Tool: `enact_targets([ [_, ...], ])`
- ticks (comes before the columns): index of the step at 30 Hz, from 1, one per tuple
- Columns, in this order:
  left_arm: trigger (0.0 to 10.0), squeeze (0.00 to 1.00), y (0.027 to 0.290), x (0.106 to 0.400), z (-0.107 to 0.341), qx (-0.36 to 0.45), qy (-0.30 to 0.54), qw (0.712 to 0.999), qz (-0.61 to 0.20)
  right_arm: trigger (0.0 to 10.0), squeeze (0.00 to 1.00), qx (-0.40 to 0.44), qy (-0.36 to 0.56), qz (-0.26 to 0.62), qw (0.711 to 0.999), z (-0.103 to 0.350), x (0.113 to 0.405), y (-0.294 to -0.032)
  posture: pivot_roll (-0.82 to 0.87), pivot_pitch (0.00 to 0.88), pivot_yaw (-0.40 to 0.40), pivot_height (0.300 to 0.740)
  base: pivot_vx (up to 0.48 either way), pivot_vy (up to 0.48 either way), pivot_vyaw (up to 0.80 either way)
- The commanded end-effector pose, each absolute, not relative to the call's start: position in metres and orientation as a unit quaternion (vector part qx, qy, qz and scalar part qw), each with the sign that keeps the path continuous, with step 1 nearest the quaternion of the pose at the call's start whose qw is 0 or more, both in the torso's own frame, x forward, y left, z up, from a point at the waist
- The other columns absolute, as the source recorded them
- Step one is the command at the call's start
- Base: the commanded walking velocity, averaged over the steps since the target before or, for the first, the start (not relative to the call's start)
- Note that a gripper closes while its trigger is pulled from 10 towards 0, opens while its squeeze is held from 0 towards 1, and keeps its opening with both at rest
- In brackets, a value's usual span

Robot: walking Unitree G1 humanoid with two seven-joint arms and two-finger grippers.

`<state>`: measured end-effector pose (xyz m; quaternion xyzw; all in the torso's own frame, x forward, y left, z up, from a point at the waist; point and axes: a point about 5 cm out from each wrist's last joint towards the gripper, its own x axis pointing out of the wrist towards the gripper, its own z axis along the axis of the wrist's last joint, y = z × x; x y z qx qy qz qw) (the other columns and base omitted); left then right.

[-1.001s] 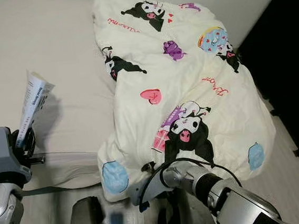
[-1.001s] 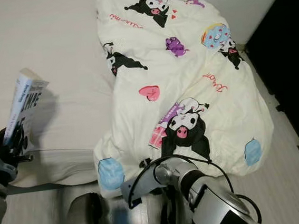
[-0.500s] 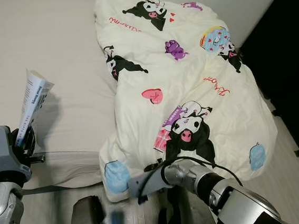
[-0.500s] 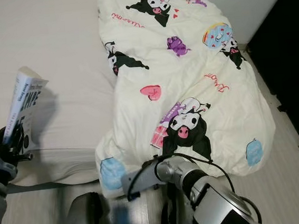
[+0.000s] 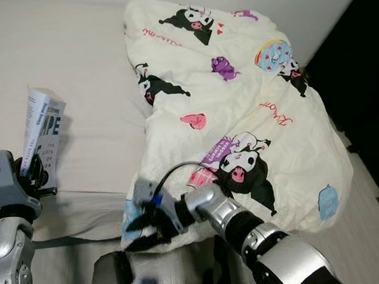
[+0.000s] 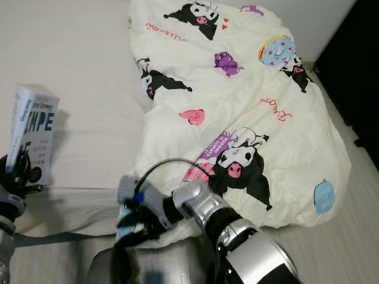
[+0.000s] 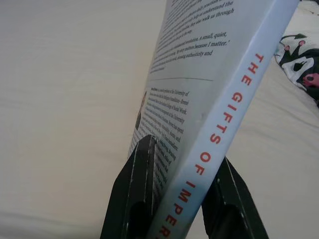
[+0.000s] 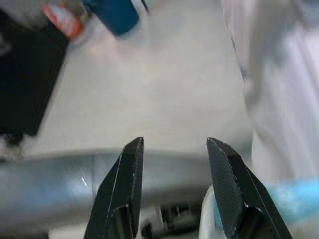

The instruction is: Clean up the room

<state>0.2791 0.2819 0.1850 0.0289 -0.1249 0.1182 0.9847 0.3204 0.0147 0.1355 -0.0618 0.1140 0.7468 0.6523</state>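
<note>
on the bed (image 5: 82,72) — one blanket (image 5: 240,110), one book (image 5: 41,133) clamped in left gripper (image 7: 182,199); right gripper (image 8: 172,189) open, empty.

Even, soft indoor light; the book (image 5: 39,133) casts a faint shadow on the bed (image 5: 69,73); right wrist view smeared by motion blur; left wrist view sharp.

Cream bed (image 5: 67,53), bare on robot's left side. Crumpled cartoon-print blanket (image 5: 240,110) heaped on right half, lower edge hanging over bed's near edge.
</note>
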Motion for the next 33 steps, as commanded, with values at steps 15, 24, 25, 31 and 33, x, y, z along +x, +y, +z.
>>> enact_targets([
  [15,10.0,0.00,0.257,0.292,0.154,0.004,-0.084,0.989,0.121,10.0,0.00,-0.009,-0.047,0.253,0.966,0.148,0.376,-0.102,0.07,0.162,-0.086,0.571,0.000,0.000,0.00],
  [24,10.0,0.00,0.237,0.296,0.147,-0.006,-0.072,0.993,0.094,10.0,0.00,0.014,-0.042,0.133,0.990,0.129,0.364,-0.144,0.06,0.149,-0.062,0.571,0.000,0.000,0.00],
  [25,10.0,0.00,0.237,0.296,0.147,-0.006,-0.072,0.993,0.094,10.0,0.00,0.014,-0.042,0.133,0.990,0.129,0.364,-0.144,0.06,0.149,-0.062,0.571,0.000,0.000,0.00],
  [31,10.0,0.00,0.221,0.300,0.139,0.000,-0.063,0.994,0.086,10.0,0.00,0.041,-0.029,0.090,0.995,0.107,0.349,-0.156,0.06,0.137,-0.054,0.586,0.000,0.000,0.00],
  [33,10.0,0.00,0.219,0.300,0.138,-0.002,-0.060,0.994,0.087,10.0,0.00,0.040,-0.030,0.087,0.995,0.106,0.348,-0.156,0.06,0.137,-0.054,0.591,0.000,0.000,0.00],
])
